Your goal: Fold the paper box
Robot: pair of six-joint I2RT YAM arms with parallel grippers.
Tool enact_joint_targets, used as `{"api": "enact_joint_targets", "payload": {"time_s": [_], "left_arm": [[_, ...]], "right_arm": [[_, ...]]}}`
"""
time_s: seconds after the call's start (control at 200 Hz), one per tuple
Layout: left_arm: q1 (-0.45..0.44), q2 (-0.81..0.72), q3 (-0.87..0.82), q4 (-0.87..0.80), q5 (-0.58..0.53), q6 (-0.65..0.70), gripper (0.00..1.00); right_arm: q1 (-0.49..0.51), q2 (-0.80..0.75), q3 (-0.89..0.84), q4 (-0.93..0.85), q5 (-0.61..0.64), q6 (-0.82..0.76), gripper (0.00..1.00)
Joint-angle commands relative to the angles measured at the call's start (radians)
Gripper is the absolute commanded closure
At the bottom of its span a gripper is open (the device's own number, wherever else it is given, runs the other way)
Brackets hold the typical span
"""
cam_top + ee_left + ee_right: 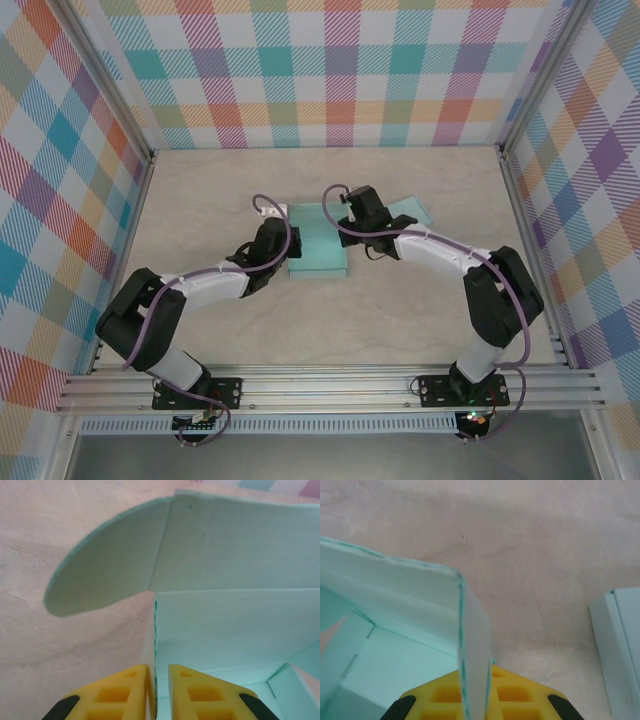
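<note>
Only the right fingers are pinching cardboard right now. The left fingers [125, 695], chunky yellow plastic ones, are part open around the left wall of the mint-green paper box [235, 630], with the thin wall edge between them. The right fingers [515, 695], same yellow, are clamped on the opposite wall, which stands upright and runs straight up from between them in the right wrist view.

From above, the box [318, 252] sits around the middle of the beige marbled counter [200, 200], one arm on each side of it, open side up. In the left wrist view a rounded mint-green flap [105, 565] sticks out sideways from the tall panel beyond the fingers, over bare counter. You can see down into the box from both wrists, and a small inner flap [340, 650] leans in at one corner.

A second flat mint-green cardboard piece [412, 210] lies on the counter just to the right of the box, with a strip of counter between it and the held wall. Colourful plaid walls [340, 70] surround the counter on three sides.
</note>
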Motion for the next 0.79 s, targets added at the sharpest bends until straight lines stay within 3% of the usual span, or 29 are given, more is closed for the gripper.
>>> {"api": "enact_joint_targets", "payload": {"time_s": [0.0, 0.47, 0.79], "left_arm": [[-0.023, 0.020, 0.050, 0.086, -0.035, -0.057, 0.82], [-0.036, 0.103, 0.030, 0.172, -0.072, -0.148, 0.79], [-0.077, 0.112, 0.003, 0.230, -0.154, -0.153, 0.80]], "right_arm": [[0.018, 0.012, 0.052, 0.109, -0.021, -0.022, 0.90], [0.035, 0.076, 0.036, 0.185, -0.022, 0.018, 0.89], [0.064, 0.105, 0.039, 0.195, -0.007, 0.085, 0.87]]}}
